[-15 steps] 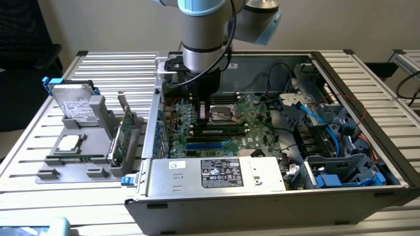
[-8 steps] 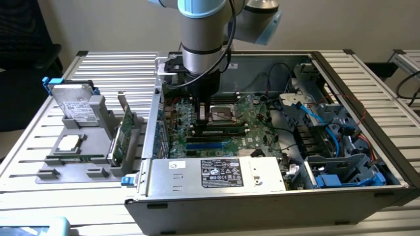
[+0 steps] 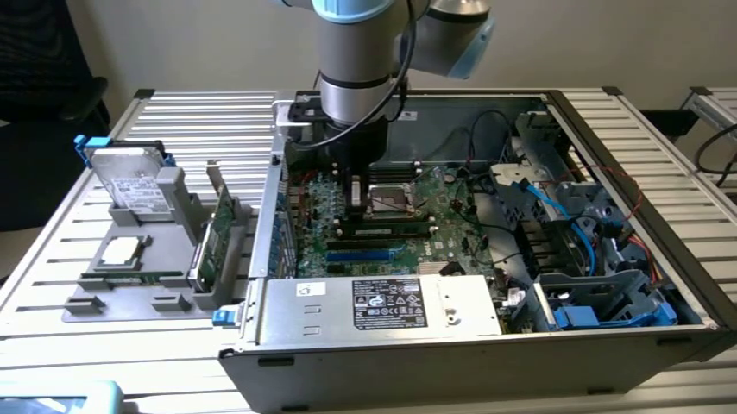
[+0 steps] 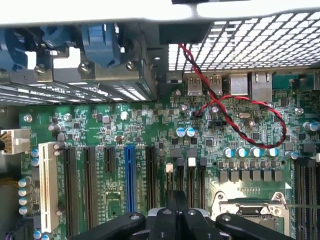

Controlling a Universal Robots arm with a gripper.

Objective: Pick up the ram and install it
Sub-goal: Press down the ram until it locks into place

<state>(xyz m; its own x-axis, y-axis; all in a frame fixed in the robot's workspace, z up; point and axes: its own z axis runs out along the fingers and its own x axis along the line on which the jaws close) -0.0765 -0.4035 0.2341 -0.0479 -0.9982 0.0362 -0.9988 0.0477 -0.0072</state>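
The ram [image 3: 133, 278], a long thin green stick, lies along the front of the grey holder tray [image 3: 116, 306] at the exterior view's left, outside the computer case. A similar green stick [image 3: 386, 230] sits in a memory slot on the motherboard [image 3: 450, 246]. My gripper [image 3: 351, 191] hangs inside the case over the motherboard's expansion-slot side, beside the CPU socket [image 3: 386, 200]. In the wrist view its black fingers [image 4: 176, 202] are pressed together with nothing between them, above the black slots [image 4: 192, 177] and the blue slot [image 4: 130, 175].
On the tray stand a hard drive [image 3: 129, 183], a CPU chip [image 3: 120, 252] and an upright green expansion card [image 3: 217, 231]. The power supply [image 3: 381, 306] lines the case front. Blue cables and drive cages [image 3: 576, 259] crowd the exterior view's right. A red-black wire [image 4: 235, 107] loops over the board.
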